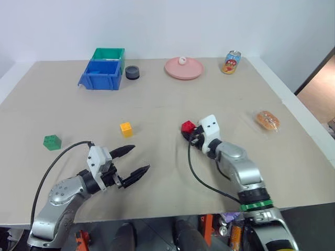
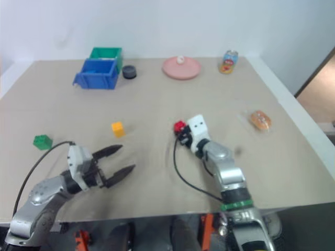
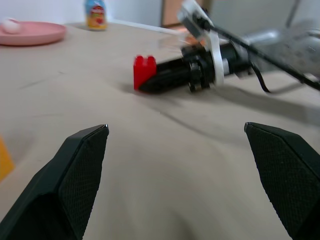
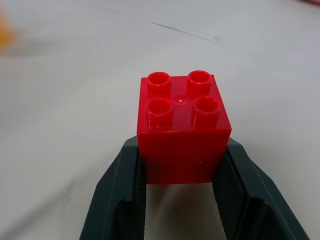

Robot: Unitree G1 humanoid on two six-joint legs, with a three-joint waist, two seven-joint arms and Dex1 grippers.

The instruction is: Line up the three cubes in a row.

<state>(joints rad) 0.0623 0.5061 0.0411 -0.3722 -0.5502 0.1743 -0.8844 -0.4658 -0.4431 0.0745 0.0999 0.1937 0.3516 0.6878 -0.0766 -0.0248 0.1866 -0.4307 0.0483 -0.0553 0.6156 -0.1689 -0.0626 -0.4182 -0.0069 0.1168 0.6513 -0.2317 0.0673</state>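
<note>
- Head views, item one: red cube [image 1: 187, 126], studded plastic block, lying mid-surface [image 1: 157, 104] at the tips of your right tool [image 1: 189, 133]. Judge it light, rigid and smooth-walled; the flat side faces are the place to take it, never the studded top.
- Head views, item two: yellow cube [image 1: 126, 128], free-standing, between the red one and the green one and nearer your left tool [image 1: 132, 160]. Same make, so expect the same handling: stiff, nothing to crush, but liable to skid if nudged off-centre.
- Head views, item three: green cube [image 1: 52, 141], well apart toward the surface's left edge, untouched.
- Head views, left tool: released, fingers spread wide, grasping nothing, hovering just short of the yellow cube.
- Left wrist view: both black pads splayed at the frame edges with bare surface between them. Beyond, the red cube sits at the end of your right tool's dark fingers; a pink plate [image 3: 31, 33] and a can [image 3: 96, 14] stand far behind.
- Right wrist view: the red cube's four studs face up and its two opposite side walls sit between your fingers [image 4: 117, 200], which are clenched against the lower half. The hold looks square and centred. Whether the cube rests on the surface or is lifted cannot be told here.
- Handling note: a low pinch on slick plastic may let the block pivot; keep it level.
</note>
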